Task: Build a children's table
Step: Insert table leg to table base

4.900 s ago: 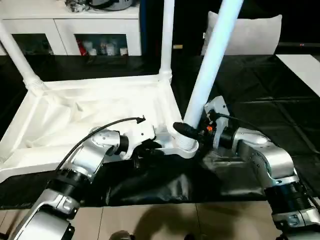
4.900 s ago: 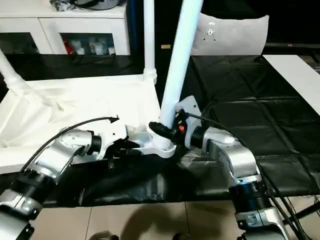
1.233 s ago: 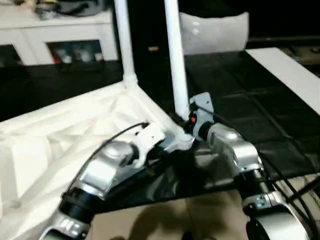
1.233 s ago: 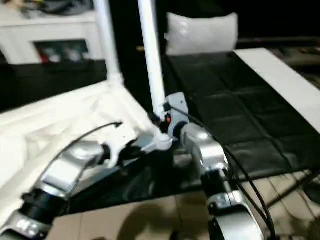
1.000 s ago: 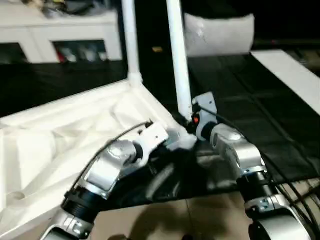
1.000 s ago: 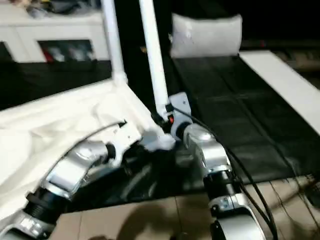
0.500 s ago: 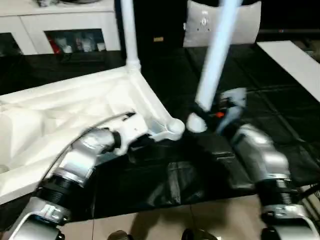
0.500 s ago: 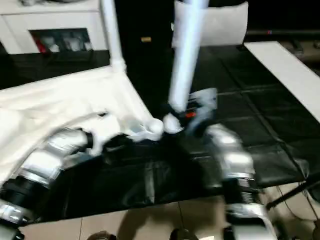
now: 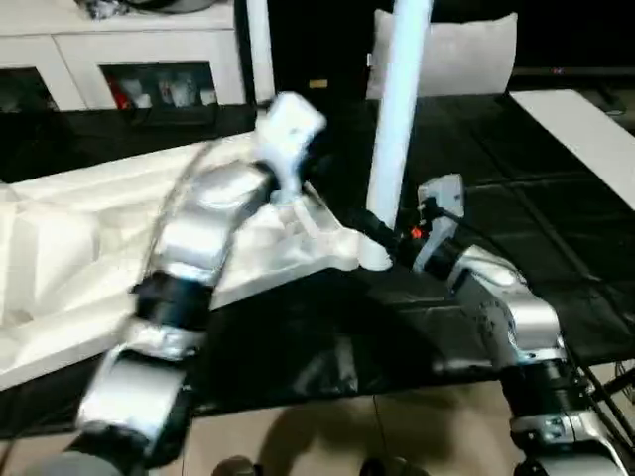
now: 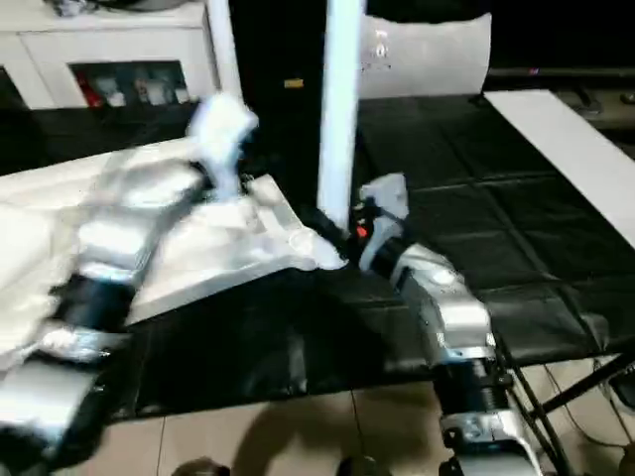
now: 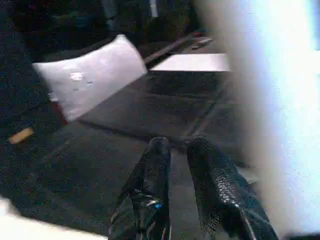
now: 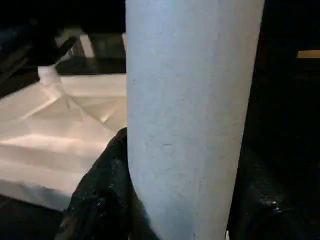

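Observation:
The children's table top (image 9: 89,248) lies upside down, white and ribbed, on the black work table. One white leg (image 9: 260,50) stands upright at its far corner. My right gripper (image 9: 382,230) is shut on the lower end of a second leg (image 9: 397,119), which stands nearly upright with its foot at the near right corner socket (image 9: 365,256). In the right wrist view the leg (image 12: 190,100) sits between my black fingers (image 12: 102,195). My left arm (image 9: 213,213) is raised over the top. My left gripper (image 11: 179,145) is open a narrow gap with nothing in it.
A white cabinet (image 9: 129,59) stands at the back left and a pale cushion (image 9: 466,50) at the back right. A white board (image 9: 585,129) lies at the far right of the black sheet (image 9: 516,198). Tiled floor (image 9: 327,436) runs along the front edge.
My left arm has swung up and away from the table top's near edge, its fingers still nearly shut. My right gripper has brought the leg from a tilt to nearly upright at the corner socket.

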